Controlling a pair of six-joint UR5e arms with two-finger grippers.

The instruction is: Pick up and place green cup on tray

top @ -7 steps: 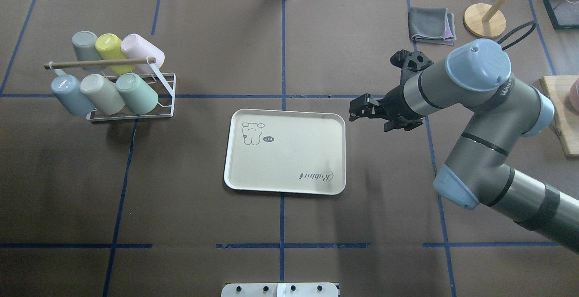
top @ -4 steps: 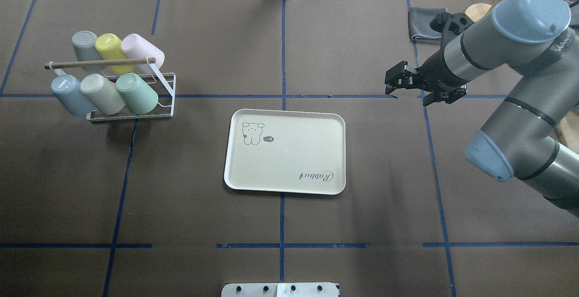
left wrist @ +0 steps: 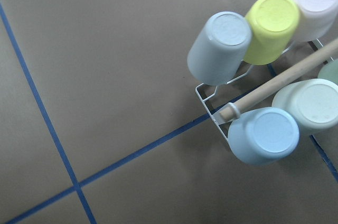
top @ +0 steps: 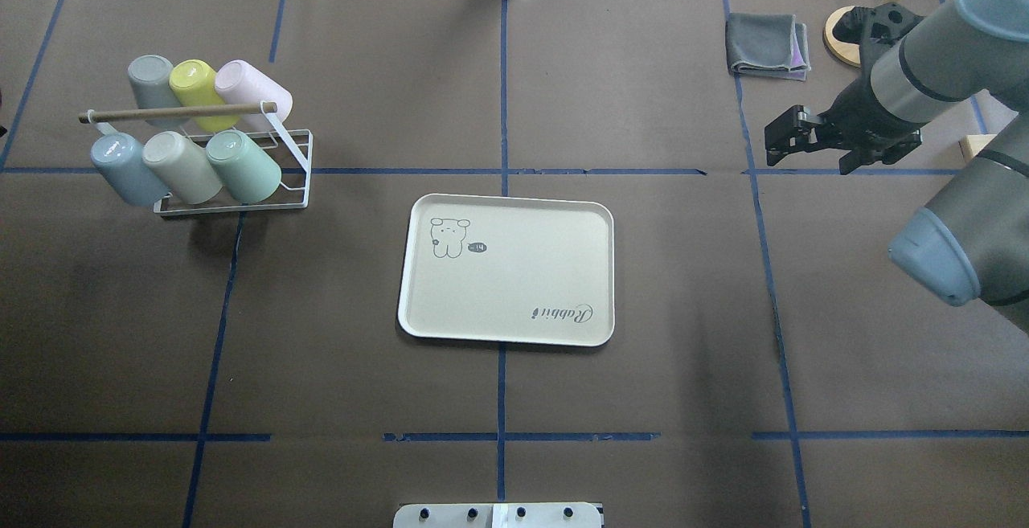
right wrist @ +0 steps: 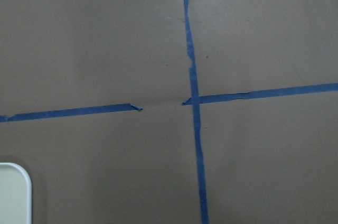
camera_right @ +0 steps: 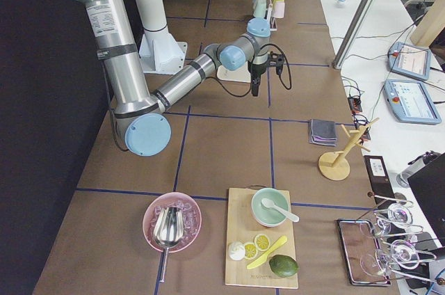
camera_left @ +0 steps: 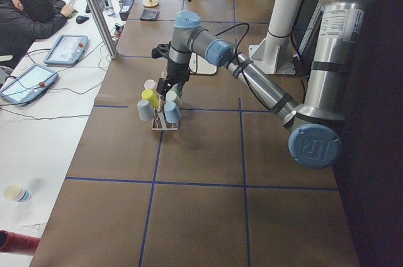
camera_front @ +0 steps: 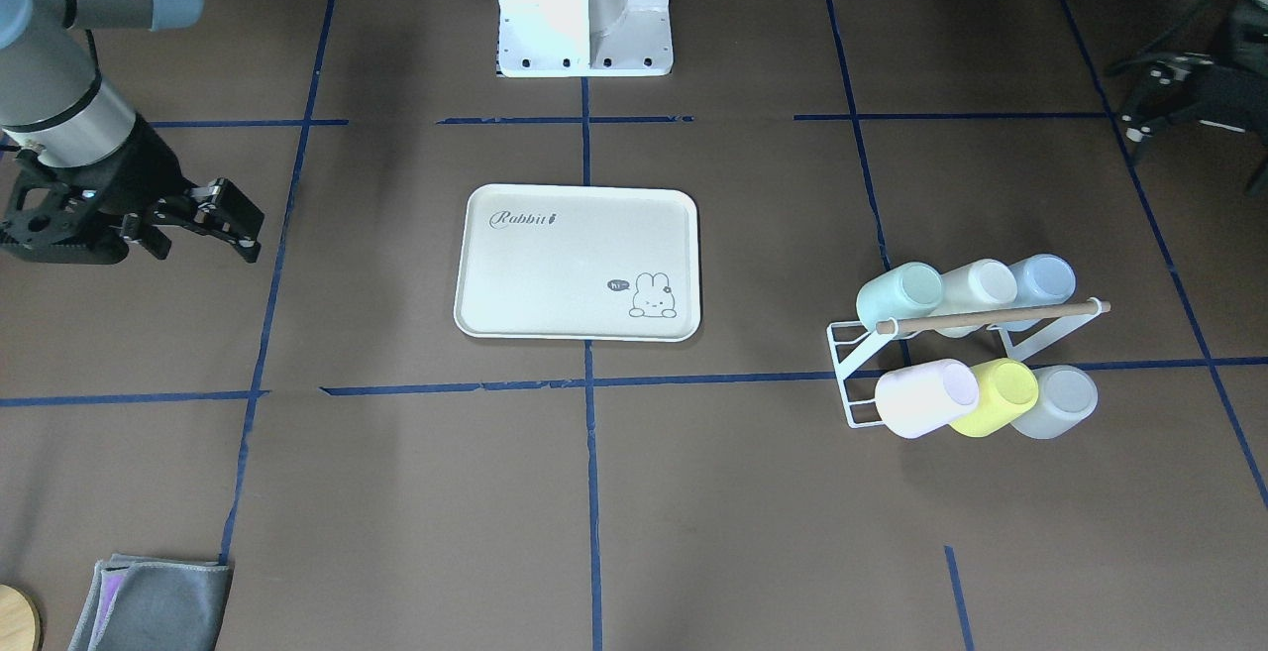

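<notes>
The green cup [top: 243, 166] lies tilted on the lower row of a white wire rack [top: 297, 162] at the table's left. It also shows in the front-facing view [camera_front: 899, 296] and at the edge of the left wrist view [left wrist: 331, 71]. The cream tray [top: 506, 200] with the bunny print lies bare at the table's middle [camera_front: 578, 197]. My right gripper [top: 778, 144] is open and empty, well right of the tray [camera_front: 241, 222]. My left gripper [camera_front: 1131, 96] hovers left of the rack, open and empty, and hangs close to the cups in the exterior left view [camera_left: 170, 83].
The rack also holds yellow [top: 193, 84], pink [top: 245, 84], grey [top: 151, 82], blue [top: 120, 168] and cream [top: 181, 166] cups under a wooden bar. A grey cloth [top: 768, 46] and a wooden stand [top: 860, 34] sit at the far right. The robot base [camera_front: 584, 7] stands on the near side of the tray.
My right arm has swung away from the tray's right edge, further right and towards the far side. The gripper stayed open. Cups, rack and tray have not moved.
</notes>
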